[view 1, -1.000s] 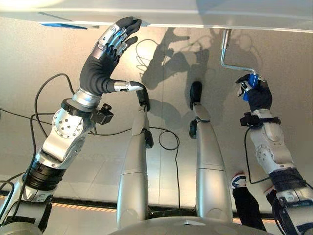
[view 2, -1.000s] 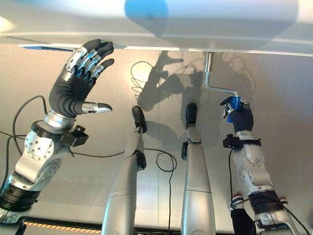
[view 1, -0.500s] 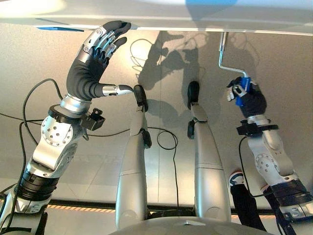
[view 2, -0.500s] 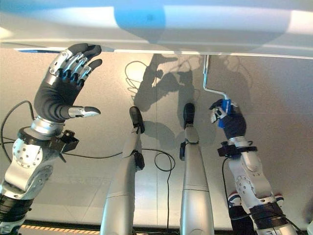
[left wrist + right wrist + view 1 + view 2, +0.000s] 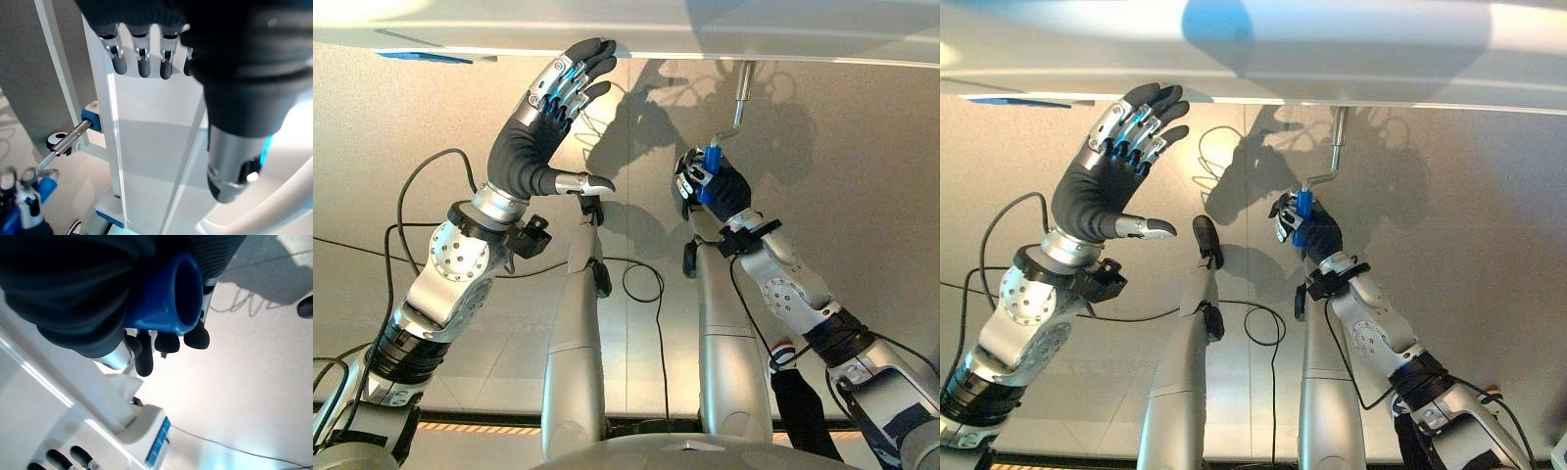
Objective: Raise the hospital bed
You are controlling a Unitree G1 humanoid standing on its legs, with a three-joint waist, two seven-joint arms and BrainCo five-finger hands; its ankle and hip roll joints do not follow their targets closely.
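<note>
The right hand [image 5: 710, 186] has its fingers curled round the blue grip [image 5: 1302, 211] of the bent silver metal crank [image 5: 736, 108] under the white hospital bed frame [image 5: 783, 39], mid-turn by my reckoning. The left hand [image 5: 543, 127], fingers straight, braces against the frame edge. Next, I'd judge, comes another smooth rotation without slipping.
</note>
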